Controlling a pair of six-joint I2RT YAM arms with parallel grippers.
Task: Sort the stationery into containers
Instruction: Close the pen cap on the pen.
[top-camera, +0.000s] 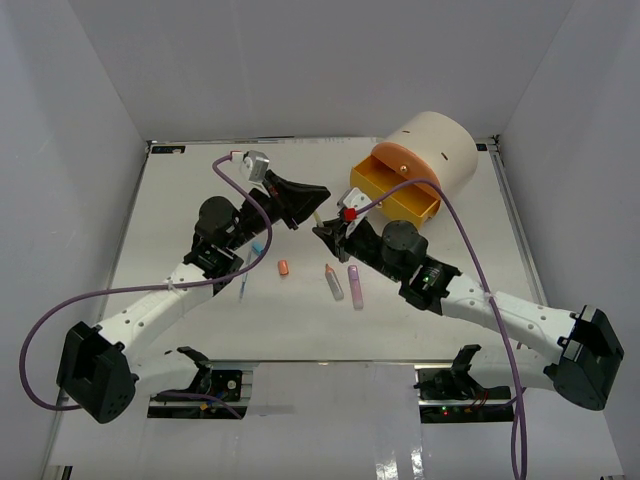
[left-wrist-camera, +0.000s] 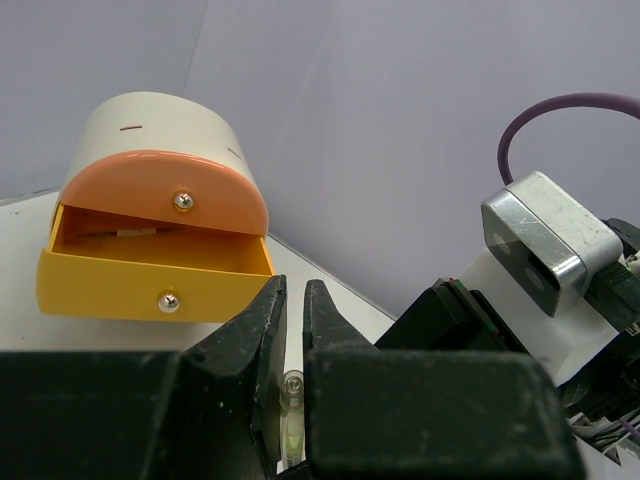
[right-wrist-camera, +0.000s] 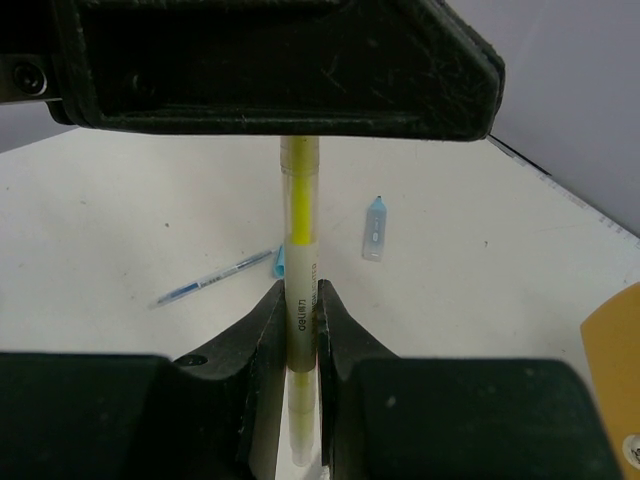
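A yellow highlighter (right-wrist-camera: 299, 215) is held between both grippers above the table. My right gripper (right-wrist-camera: 300, 296) is shut on its barrel. My left gripper (left-wrist-camera: 295, 300) is shut on its other end, whose clear tip (left-wrist-camera: 291, 395) shows between the jaws. In the top view the left gripper (top-camera: 312, 205) and right gripper (top-camera: 328, 233) meet tip to tip in front of the cream cylinder (top-camera: 440, 140). Its yellow drawer (top-camera: 392, 192) is pulled open under the orange drawer (top-camera: 398, 160). The grey-olive drawer is out of view.
On the table lie an orange cap (top-camera: 284, 268), an orange-tipped marker (top-camera: 333, 282), a purple marker (top-camera: 355, 286) and a blue pen (top-camera: 246, 276). The right wrist view shows the blue pen (right-wrist-camera: 213, 279), a teal cap (right-wrist-camera: 279, 262) and a blue-tipped marker (right-wrist-camera: 374, 228).
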